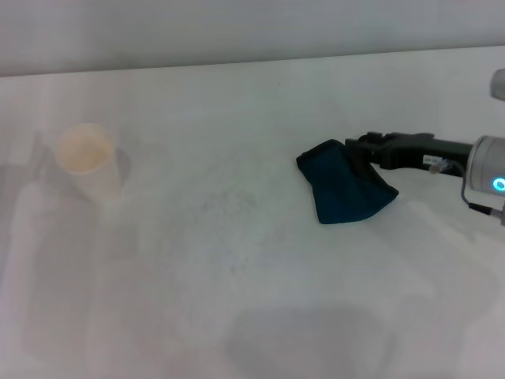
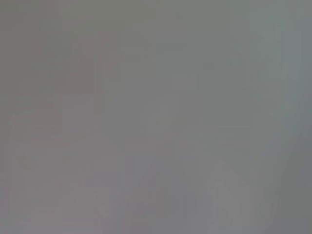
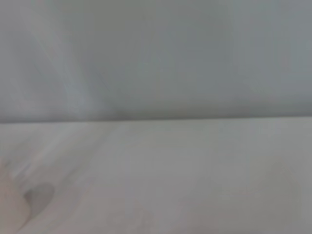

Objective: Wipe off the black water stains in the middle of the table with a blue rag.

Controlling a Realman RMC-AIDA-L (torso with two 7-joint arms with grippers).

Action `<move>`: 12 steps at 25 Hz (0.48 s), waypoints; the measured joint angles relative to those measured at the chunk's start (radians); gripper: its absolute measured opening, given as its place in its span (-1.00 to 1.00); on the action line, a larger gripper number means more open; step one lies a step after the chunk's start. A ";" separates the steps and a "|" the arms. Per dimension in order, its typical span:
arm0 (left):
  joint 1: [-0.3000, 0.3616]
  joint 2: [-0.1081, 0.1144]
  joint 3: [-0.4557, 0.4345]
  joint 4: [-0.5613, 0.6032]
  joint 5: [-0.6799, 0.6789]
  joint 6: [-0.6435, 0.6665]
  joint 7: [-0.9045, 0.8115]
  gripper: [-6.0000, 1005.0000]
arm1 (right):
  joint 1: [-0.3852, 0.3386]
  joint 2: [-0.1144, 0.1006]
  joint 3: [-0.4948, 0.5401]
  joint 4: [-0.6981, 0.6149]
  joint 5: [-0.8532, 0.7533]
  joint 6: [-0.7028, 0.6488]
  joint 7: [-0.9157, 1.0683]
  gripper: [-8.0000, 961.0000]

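The blue rag point(image 1: 344, 186) lies bunched on the white table point(image 1: 260, 316), right of the middle. My right gripper point(image 1: 364, 156), black, reaches in from the right and is opening at the rag's right upper edge. The black water stains show only as a faint greyish smear point(image 1: 227, 205) near the table's middle, left of the rag. My left gripper is out of view, and the left wrist view is a blank grey. In the right wrist view I see the table's surface point(image 3: 195, 170), the wall behind it and part of the cup at the lower left.
A white paper cup point(image 1: 87, 162) stands upright at the far left of the table. The table's far edge point(image 1: 252, 63) runs along the grey wall at the back.
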State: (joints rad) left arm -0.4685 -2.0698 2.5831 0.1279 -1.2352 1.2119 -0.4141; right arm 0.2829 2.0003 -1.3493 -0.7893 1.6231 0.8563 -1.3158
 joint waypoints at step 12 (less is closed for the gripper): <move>-0.001 0.001 0.006 -0.014 0.005 0.000 0.000 0.77 | 0.008 0.002 0.218 0.135 0.522 0.250 -0.367 0.61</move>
State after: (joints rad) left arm -0.4694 -2.0687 2.5894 0.1138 -1.2304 1.2120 -0.4141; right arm 0.2911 2.0019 -1.1317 -0.6541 2.1452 1.1067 -1.6823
